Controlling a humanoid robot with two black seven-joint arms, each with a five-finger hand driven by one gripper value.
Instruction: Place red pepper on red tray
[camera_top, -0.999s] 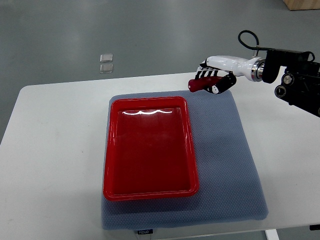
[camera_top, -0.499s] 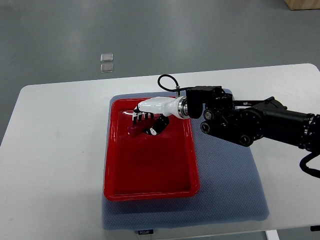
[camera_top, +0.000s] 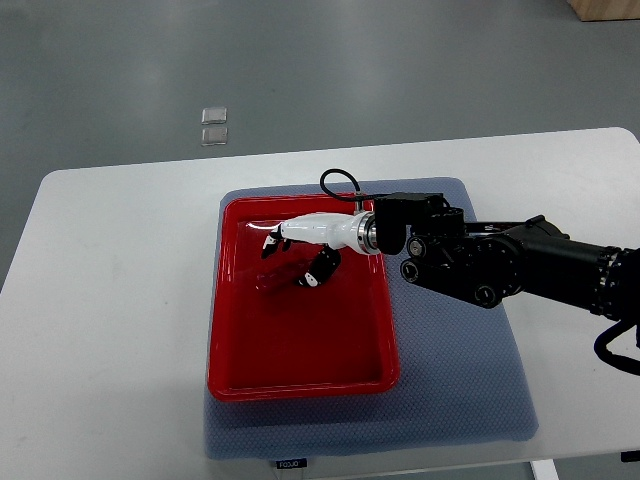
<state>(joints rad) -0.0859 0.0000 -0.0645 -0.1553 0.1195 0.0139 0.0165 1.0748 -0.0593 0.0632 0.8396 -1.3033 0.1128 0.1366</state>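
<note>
The red pepper (camera_top: 280, 277) lies on the floor of the red tray (camera_top: 232, 350), in its upper half. My right hand (camera_top: 296, 256) hovers just over it, its arm reaching in from the right edge. The fingers (camera_top: 270, 240) are spread above and behind the pepper, and the thumb's dark tip sits right beside the pepper's right end. The hand looks open, with the pepper resting on the tray rather than gripped. My left arm is out of the picture.
The tray sits on a blue-grey mat (camera_top: 460, 370) on a white table (camera_top: 110, 300). My right forearm (camera_top: 500, 262) stretches across the mat's upper right. Two small clear squares (camera_top: 212, 126) lie on the floor beyond the table.
The right hand carried the pepper from the mat's far right corner leftward over the tray, lowered it, then spread its fingers. The pepper now lies on the tray.
</note>
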